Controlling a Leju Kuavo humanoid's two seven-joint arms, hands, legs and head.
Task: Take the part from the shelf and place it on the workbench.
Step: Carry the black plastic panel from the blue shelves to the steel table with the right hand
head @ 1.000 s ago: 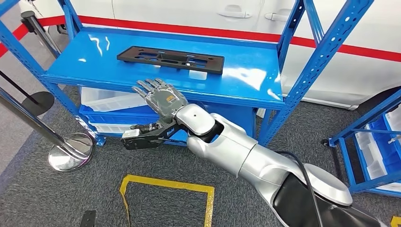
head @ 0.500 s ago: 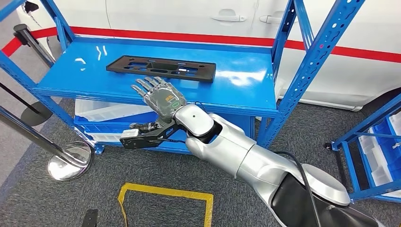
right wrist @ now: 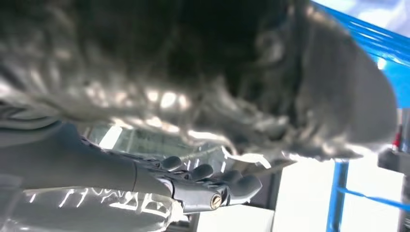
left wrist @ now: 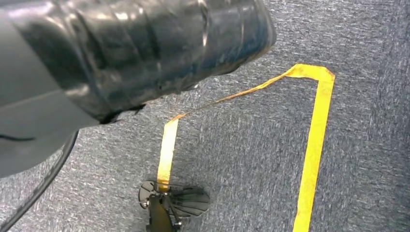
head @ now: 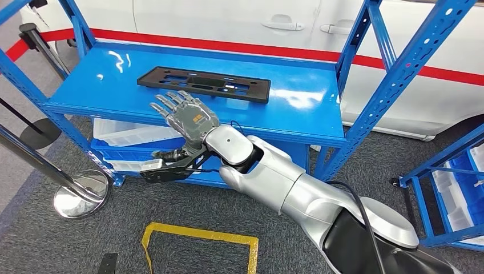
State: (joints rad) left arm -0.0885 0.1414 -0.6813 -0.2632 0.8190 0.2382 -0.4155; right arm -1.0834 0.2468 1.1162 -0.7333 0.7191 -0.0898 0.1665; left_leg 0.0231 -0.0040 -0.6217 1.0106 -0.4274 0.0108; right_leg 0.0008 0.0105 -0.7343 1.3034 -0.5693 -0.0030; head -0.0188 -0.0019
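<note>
The part (head: 202, 84) is a flat black rectangular frame with cutouts, lying on the top board of the blue shelf (head: 297, 111). My right hand (head: 185, 117) reaches in on its silver arm and hovers at the shelf's front edge, just short of the part. Its fingers are spread and hold nothing, and the thumb (head: 162, 167) hangs below the board's edge. The right wrist view is blurred, with the hand's dark fingers (right wrist: 212, 181) stretched out at the shelf's front edge.
White bins (head: 128, 134) sit on the lower shelf level. A chrome stanchion base (head: 80, 194) stands on the carpet at the left, and another blue rack (head: 451, 182) at the right. A white car (head: 228, 17) is behind the shelf. Yellow tape (head: 200, 234) marks the floor.
The whole picture has shifted a little, so the camera moved. My right hand has come slightly closer to the part, fingers still spread and holding nothing.
</note>
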